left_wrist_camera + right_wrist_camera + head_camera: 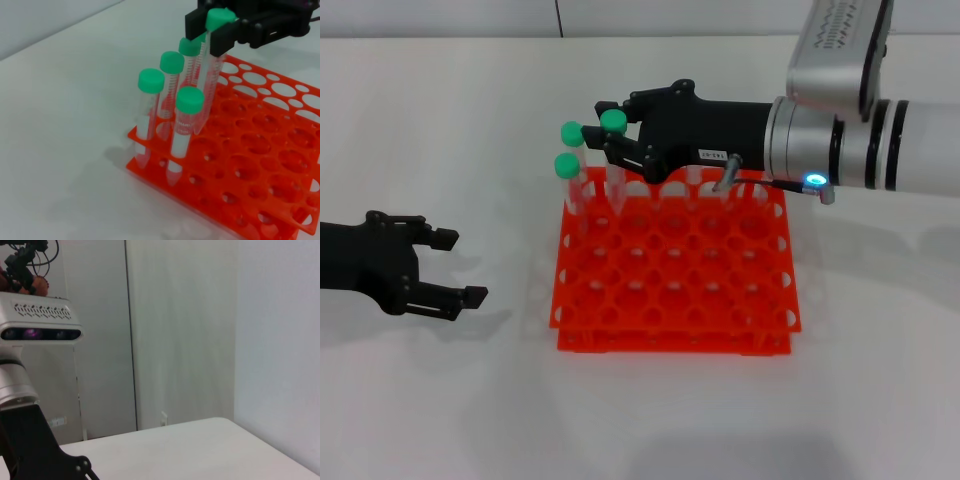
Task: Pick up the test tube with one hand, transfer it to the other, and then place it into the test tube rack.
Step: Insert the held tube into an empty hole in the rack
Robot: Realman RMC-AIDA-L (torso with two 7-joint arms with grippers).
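Left wrist view shows the right gripper (216, 31) pinching the test tube (206, 82) just under its green cap, tip low over the test tube rack (265, 165), and it could bump the other tubes (170, 107) beside it and tip.

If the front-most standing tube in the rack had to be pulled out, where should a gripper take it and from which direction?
Grip the test tube just under its green cap, coming straight down from above. It stands upright in the orange rack, so only the upper part shows clear, and neighbouring tubes stand close behind. The right gripper is shut on another tube there; the open left gripper is free.
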